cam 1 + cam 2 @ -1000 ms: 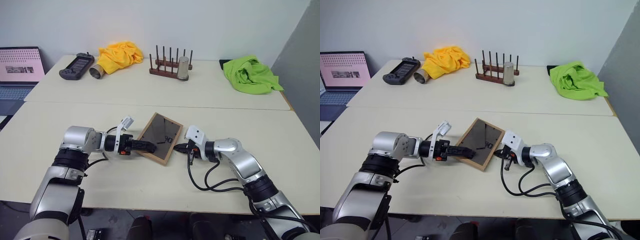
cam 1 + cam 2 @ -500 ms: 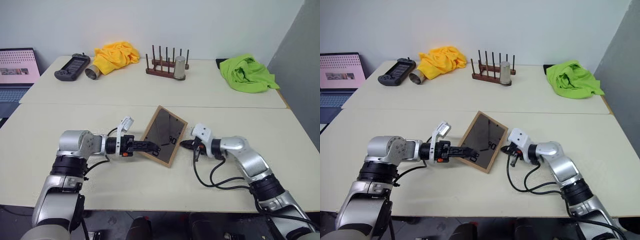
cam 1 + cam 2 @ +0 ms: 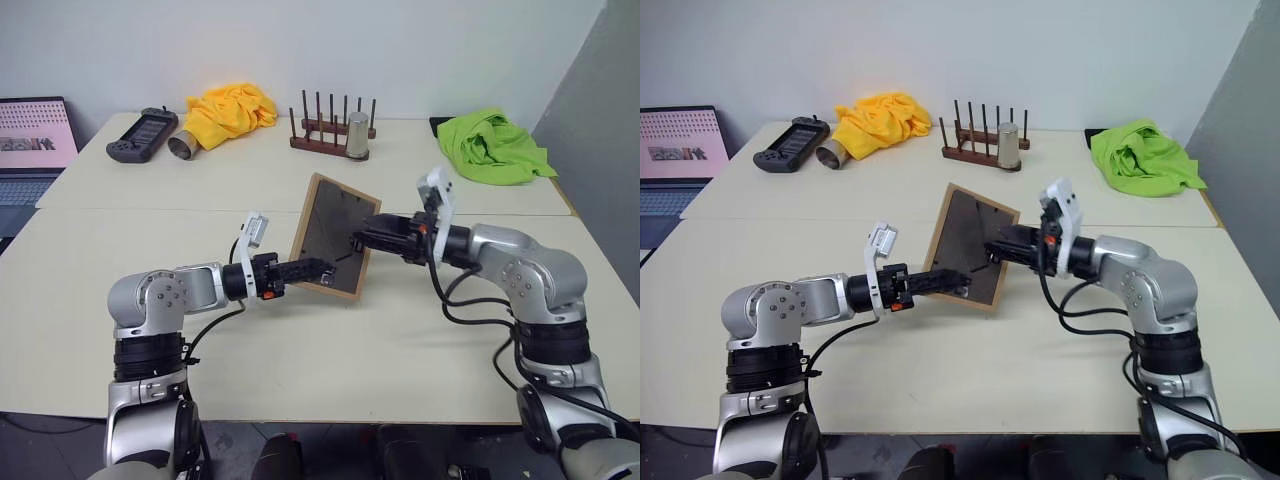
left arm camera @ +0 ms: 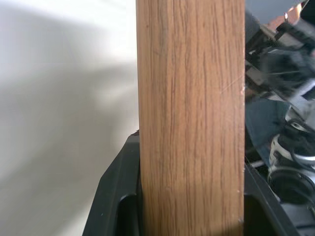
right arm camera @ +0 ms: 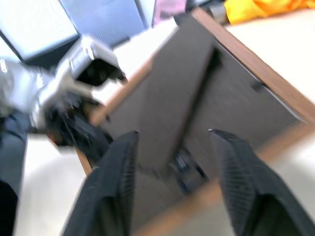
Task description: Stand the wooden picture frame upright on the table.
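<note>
The wooden picture frame [image 3: 335, 235] is off the table [image 3: 300, 370], tilted close to upright, with its dark back panel and fold-out stand facing me. My left gripper [image 3: 312, 268] is shut on the frame's lower light-wood edge; in the left wrist view that wooden edge [image 4: 192, 123] runs between the black fingers [image 4: 115, 196]. My right gripper [image 3: 360, 241] hovers open just behind the back panel [image 5: 197, 108], its fingertips close to the stand, its gripper [image 5: 174, 132] holding nothing. The picture side is hidden.
On the far table section stand a dark peg rack [image 3: 330, 135] with a metal cup [image 3: 358, 135], a yellow cloth [image 3: 230, 105], a lying metal cup [image 3: 182, 147], a game controller [image 3: 140, 133] and a green cloth [image 3: 490, 145]. A laptop [image 3: 35, 135] sits far left.
The frame has gone from lying low on the table to raised and nearly upright in the left gripper. The right gripper rose from the table, opened and now sits behind the back panel.
</note>
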You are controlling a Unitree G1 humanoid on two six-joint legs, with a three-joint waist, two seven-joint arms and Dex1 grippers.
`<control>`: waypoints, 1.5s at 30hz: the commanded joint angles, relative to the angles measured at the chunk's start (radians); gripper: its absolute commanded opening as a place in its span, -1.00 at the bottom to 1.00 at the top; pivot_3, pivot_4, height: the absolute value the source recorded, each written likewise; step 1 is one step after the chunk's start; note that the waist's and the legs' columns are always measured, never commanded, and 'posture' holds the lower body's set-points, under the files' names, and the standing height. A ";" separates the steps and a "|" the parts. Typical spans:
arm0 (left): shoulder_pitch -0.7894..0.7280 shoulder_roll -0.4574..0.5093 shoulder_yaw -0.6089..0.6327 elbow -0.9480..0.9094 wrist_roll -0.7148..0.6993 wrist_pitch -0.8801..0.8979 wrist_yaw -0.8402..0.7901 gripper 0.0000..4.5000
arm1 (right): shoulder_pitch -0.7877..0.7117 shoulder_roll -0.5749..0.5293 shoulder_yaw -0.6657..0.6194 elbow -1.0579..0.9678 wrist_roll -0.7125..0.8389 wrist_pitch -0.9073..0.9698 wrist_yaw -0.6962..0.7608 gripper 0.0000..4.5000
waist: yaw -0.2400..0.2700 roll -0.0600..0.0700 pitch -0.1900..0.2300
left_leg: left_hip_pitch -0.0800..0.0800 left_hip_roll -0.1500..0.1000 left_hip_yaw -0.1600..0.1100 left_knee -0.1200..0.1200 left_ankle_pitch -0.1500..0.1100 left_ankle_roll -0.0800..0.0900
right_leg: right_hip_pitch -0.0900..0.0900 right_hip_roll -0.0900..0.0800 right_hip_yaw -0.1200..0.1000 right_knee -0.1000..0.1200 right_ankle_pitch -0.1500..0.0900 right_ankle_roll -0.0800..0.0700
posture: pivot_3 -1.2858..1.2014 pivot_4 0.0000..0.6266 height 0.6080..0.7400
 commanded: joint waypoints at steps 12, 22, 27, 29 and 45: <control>0.012 -0.005 0.063 -0.084 -0.103 -0.017 0.082 -0.45 | -0.047 0.047 0.053 -0.010 0.107 -0.015 0.042 0.98 | 0.000 0.000 0.000 | -0.001 0.000 0.000 -0.001 0.000 0.000 | -0.001 0.000 0.000 -0.001 0.000 0.000 | 0.03 -0.52 1.00; -0.008 -0.022 0.163 -0.022 -0.191 0.081 0.176 -0.45 | 0.025 -0.067 -0.016 -0.091 0.214 0.068 0.051 0.98 | -0.001 0.000 0.000 | -0.001 0.000 0.000 -0.001 0.000 0.000 | 0.000 0.000 0.000 -0.001 0.000 0.000 | 0.03 -0.52 1.00; -0.018 -0.030 0.231 0.012 -0.291 0.214 0.220 -0.45 | 0.111 -0.174 0.034 -0.065 -0.008 -0.246 0.064 0.98 | -0.001 0.000 0.000 | -0.001 0.000 0.000 -0.001 0.000 0.000 | 0.000 0.000 0.000 -0.002 0.000 0.000 | 0.03 -0.52 1.00; 0.002 -0.008 0.225 0.036 -0.371 0.231 0.250 -0.45 | 0.162 -0.222 0.072 -0.044 -0.145 -0.486 0.089 0.98 | -0.001 -0.001 0.000 | -0.001 -0.001 0.000 -0.001 0.000 0.000 | 0.000 0.000 0.000 -0.002 -0.001 0.001 | 0.03 -0.52 1.00; 0.128 0.065 0.069 0.166 -1.137 0.060 0.811 -0.45 | 0.144 -0.274 0.290 0.399 -1.160 -1.861 -0.503 0.98 | -0.003 -0.001 0.000 | 0.002 0.000 0.002 0.000 0.002 -0.004 | 0.000 -0.001 0.003 0.000 0.000 0.002 | 0.03 -0.52 1.00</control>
